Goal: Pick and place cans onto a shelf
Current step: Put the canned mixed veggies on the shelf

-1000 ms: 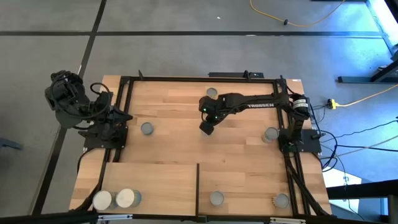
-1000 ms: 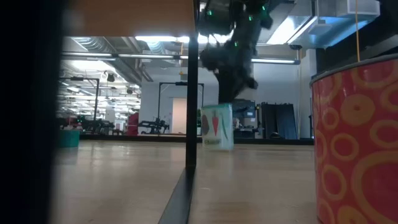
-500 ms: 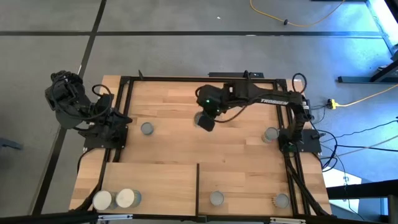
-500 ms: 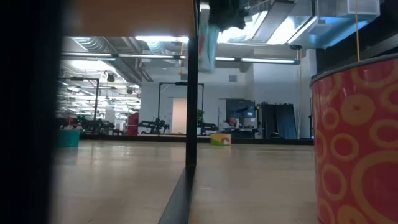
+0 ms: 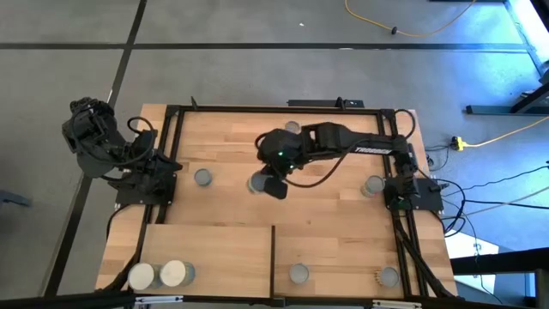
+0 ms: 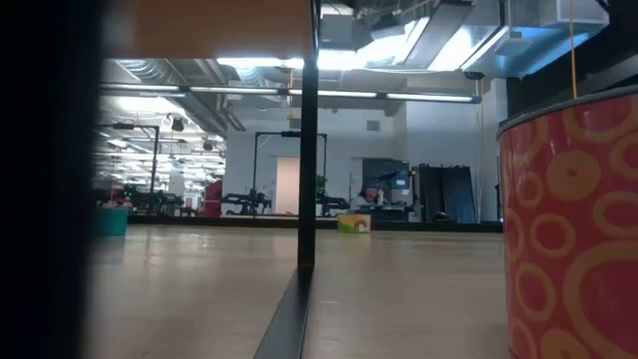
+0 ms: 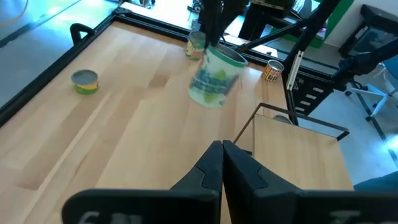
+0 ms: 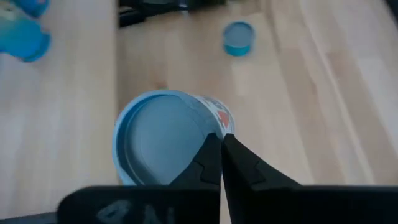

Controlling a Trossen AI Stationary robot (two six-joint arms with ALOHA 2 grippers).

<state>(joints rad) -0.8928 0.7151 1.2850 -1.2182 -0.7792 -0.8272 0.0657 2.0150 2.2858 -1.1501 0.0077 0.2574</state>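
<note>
**Right arm is carrying a can above the counter**

From the high view, I am watching the right gripper (image 5: 273,184) hanging over the middle of the counter (image 5: 232,146), its fingers pinched onto the rim of a can (image 5: 257,184) that is sticking out just beside them. Another can (image 5: 202,178) is sitting further out on that same side, and the shelf (image 5: 206,249) is lying well beyond the fingers at the near edge, bearing two whitish-topped cans (image 5: 159,275) in its corner. The left gripper (image 5: 86,129) is waiting folded off the counter's left side.

The low view is giving me the shelf's black upright edge (image 6: 307,150) and a red patterned can (image 6: 570,229) close by.

In the left wrist view, the left fingers (image 7: 211,171) are pressed together, holding nothing, while the carried can (image 7: 214,78) is hanging tilted ahead of them.

In the right wrist view, the right fingers (image 8: 211,162) are closing tight on the can's rim (image 8: 165,137), with a small can (image 8: 239,38) on the planks beyond.
</note>
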